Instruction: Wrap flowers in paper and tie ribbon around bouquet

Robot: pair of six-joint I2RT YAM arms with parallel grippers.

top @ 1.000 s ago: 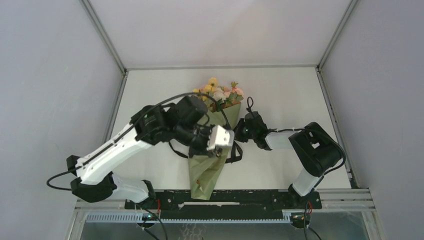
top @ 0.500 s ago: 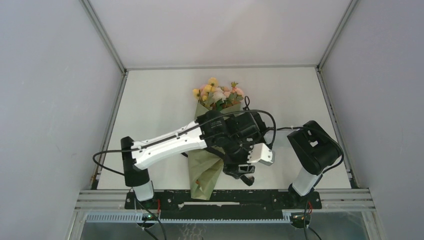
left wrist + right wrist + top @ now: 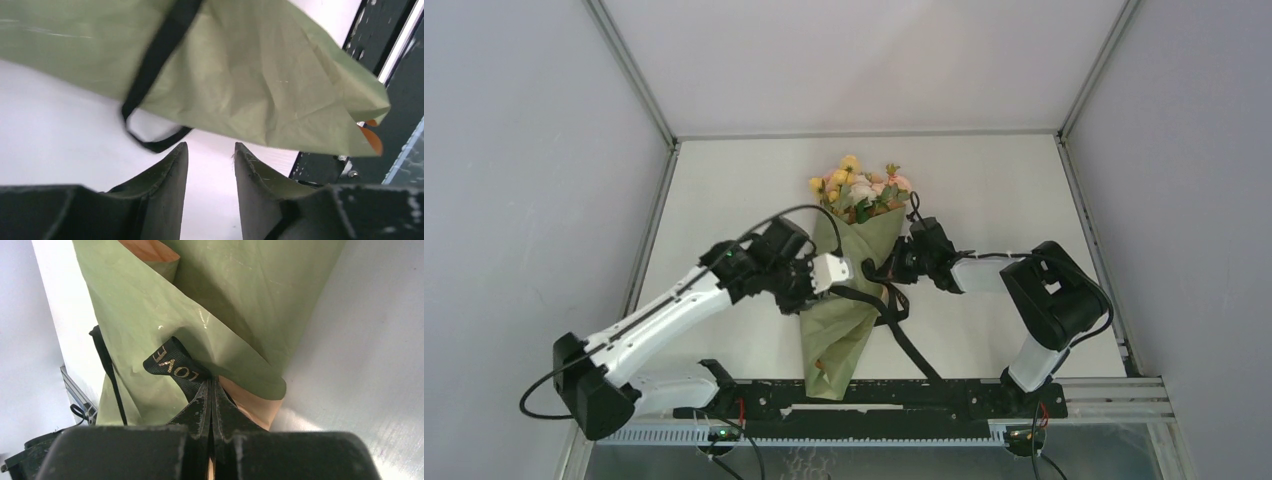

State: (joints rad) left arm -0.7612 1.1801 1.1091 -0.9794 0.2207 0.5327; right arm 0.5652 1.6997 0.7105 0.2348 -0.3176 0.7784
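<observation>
Our left gripper (image 3: 210, 150) has swung back left of the olive-green paper-cone bouquet (image 3: 836, 335), fingers spread and empty; our right gripper (image 3: 212, 385) pinches the flat black ribbon (image 3: 171, 361).

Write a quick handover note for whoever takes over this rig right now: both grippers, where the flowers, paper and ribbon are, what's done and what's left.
Grippers: left gripper open and empty, at the cone's left side, facing a ribbon loop. Right gripper shut on the ribbon at the paper's right edge.
Things: flowers stick out of the far end of the paper cone, which lies on the table. The ribbon crosses the cone's middle, one tail trailing toward the near edge.
Done: flowers wrapped, ribbon laid across.
Left: tie the ribbon; no knot visible.
</observation>
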